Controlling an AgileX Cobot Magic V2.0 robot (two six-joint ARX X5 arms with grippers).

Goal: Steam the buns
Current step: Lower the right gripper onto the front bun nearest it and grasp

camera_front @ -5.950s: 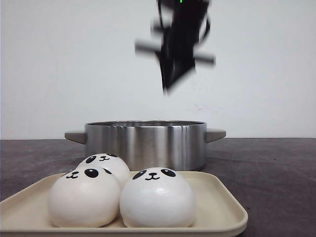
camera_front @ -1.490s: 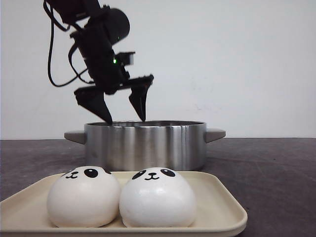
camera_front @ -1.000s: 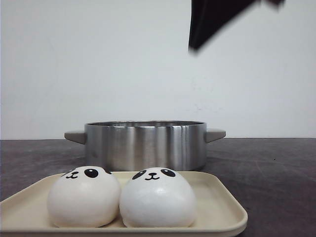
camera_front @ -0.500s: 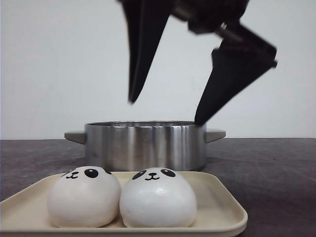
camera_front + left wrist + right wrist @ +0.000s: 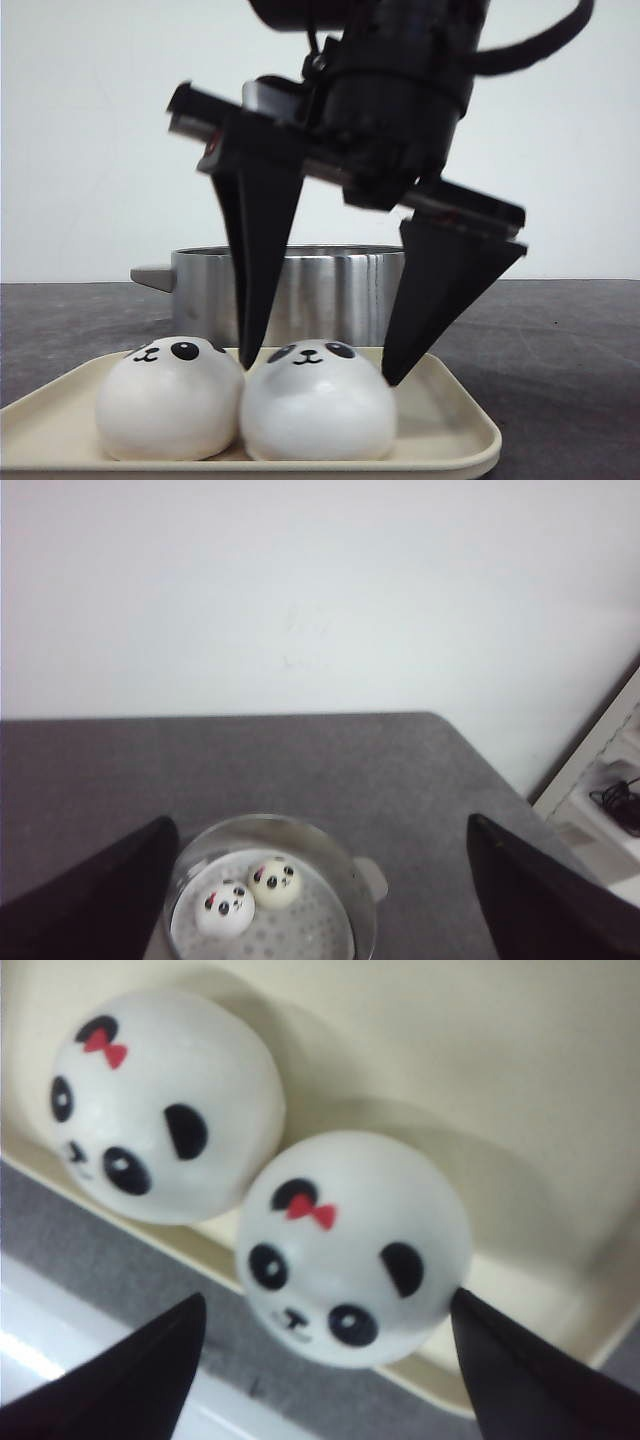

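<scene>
— Buns first: where are they against the hand?

— Two buns sit side by side and touching on the cream tray (image 5: pixel 455 410) at the near edge of the table (image 5: pixel 560 330). The right hand (image 5: pixel 316 367) is spread over the right bun (image 5: pixel 318 410), one finger (image 5: pixel 255 270) pointing down into the gap between the two buns, the other finger (image 5: pixel 440 295) down by that bun's far-right shoulder. Whether the tips touch the bun I cannot tell. The left bun (image 5: pixel 170 410) lies just outside the hand.

— And in the right wrist view?

— The straddled bun (image 5: pixel 352 1245) lies between the two dark fingertips, a red bow on its head, and its neighbour (image 5: pixel 165 1105) is beside it.

— The arm's pose?

— It reaches down from above, steep, wrist bulk over the tray, jaws wide apart and holding nothing.

— The other buns?

— Two more (image 5: pixel 250 892) rest inside the steel pot (image 5: pixel 365 880), on its perforated floor. The pot (image 5: pixel 300 290) stands behind the tray. The left hand (image 5: pixel 320 900), released and gaping, hangs high above it.
</scene>
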